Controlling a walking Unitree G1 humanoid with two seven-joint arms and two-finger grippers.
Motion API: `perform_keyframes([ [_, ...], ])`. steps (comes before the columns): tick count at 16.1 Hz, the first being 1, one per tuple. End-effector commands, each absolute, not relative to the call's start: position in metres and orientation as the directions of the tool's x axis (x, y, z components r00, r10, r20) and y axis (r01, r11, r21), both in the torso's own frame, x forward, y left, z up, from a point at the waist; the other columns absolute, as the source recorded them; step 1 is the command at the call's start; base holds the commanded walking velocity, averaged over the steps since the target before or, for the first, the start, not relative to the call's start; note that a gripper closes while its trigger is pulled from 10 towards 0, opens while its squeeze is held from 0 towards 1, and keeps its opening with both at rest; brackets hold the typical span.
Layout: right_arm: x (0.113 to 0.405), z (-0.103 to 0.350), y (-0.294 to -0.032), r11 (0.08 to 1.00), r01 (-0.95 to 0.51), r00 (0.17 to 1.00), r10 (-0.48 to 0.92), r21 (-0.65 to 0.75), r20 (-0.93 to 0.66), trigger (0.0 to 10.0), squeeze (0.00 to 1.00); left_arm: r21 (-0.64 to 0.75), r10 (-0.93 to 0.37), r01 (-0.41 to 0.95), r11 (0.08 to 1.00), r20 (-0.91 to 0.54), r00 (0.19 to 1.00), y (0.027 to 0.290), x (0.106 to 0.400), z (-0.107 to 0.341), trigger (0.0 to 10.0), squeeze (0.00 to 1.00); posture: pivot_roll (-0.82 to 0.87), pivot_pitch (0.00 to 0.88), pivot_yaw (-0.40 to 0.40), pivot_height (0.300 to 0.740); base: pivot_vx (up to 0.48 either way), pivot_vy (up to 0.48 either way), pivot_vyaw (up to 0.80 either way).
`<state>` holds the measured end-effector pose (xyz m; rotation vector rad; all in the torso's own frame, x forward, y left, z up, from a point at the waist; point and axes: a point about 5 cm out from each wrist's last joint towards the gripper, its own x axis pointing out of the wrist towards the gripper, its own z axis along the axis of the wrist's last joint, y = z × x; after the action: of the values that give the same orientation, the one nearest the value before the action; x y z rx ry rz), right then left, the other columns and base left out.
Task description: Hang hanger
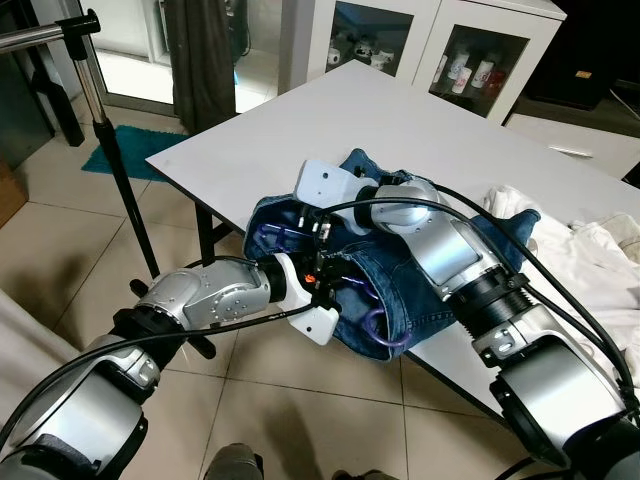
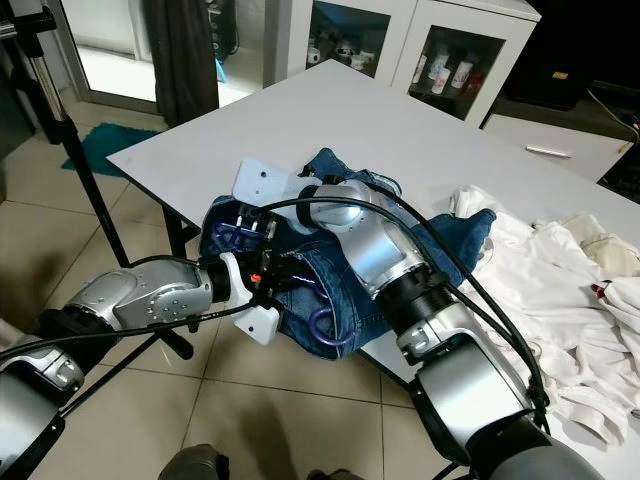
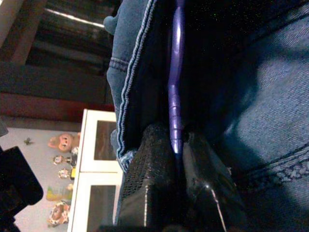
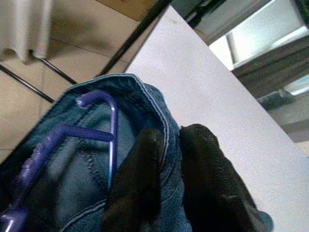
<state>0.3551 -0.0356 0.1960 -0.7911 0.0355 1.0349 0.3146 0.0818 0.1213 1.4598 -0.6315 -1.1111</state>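
Here the left gripper [image 3: 177, 145] pinches the purple plastic hanger [image 1: 378, 325] inside the blue denim garment [image 1: 420, 305] at the white table's [image 1: 400, 125] edge, while the right gripper [image 4: 166, 145] clamps the waistband; next, lifting both toward the black metal rack [image 1: 95, 90] looks needed.

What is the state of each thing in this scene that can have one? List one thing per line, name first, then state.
Purple hanger: inside the jeans, hook poking out, not yet hung.
Jeans: crumpled at the table edge, partly overhanging.
Left claw: shut on the hanger's bar.
Right claw: shut on the jeans' waistband.
White clothes: heaped loose on the table.
Cabinet doors: closed.
Clothes rail: bare where visible.
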Motion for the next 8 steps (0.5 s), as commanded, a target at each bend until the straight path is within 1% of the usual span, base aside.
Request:
perform_keyframes([
  [1, 0.3419, 0.1844, -0.0264, 0.162, -0.840, 0.417, 0.803, -0.518, -0.425, 0.0, 0.00, 0.977, -0.859, 0.142, -0.162, -0.210, 0.466, 0.0810, 0.3298, 0.1443, 10.0, 0.00, 0.26, 0.000, -0.093, 0.740, 0.000, 0.000, 0.00],
  [2, 0.3389, 0.1819, -0.0258, 0.140, -0.849, 0.395, 0.808, -0.509, -0.438, 0.0, 0.00, 0.977, -0.858, 0.141, -0.158, -0.207, 0.470, 0.0813, 0.3303, 0.1445, 10.0, 0.00, 0.26, 0.000, -0.093, 0.740, 0.000, 0.000, 0.00],
  [5, 0.3352, 0.1854, -0.0235, 0.137, -0.862, 0.367, 0.832, -0.489, -0.415, 0.0, 0.00, 0.980, -0.848, 0.140, -0.138, -0.190, 0.495, 0.0838, 0.3335, 0.1462, 10.0, 0.00, 0.26, 0.000, -0.093, 0.740, 0.000, 0.000, 0.00],
  [7, 0.3347, 0.1877, -0.0270, 0.156, -0.869, 0.366, 0.842, -0.470, -0.397, 0.0, 0.00, 0.983, -0.840, 0.141, -0.118, -0.174, 0.513, 0.0861, 0.3360, 0.1476, 10.0, 0.00, 0.26, 0.000, -0.093, 0.740, 0.000, 0.000, 0.00],
  [8, 0.3363, 0.1911, -0.0293, 0.194, -0.861, 0.390, 0.846, -0.469, -0.365, 0.0, 0.00, 0.984, -0.835, 0.148, -0.097, -0.161, 0.525, 0.0873, 0.3373, 0.1481, 10.0, 0.00, 0.26, 0.000, -0.090, 0.740, 0.000, 0.000, 0.00],
])
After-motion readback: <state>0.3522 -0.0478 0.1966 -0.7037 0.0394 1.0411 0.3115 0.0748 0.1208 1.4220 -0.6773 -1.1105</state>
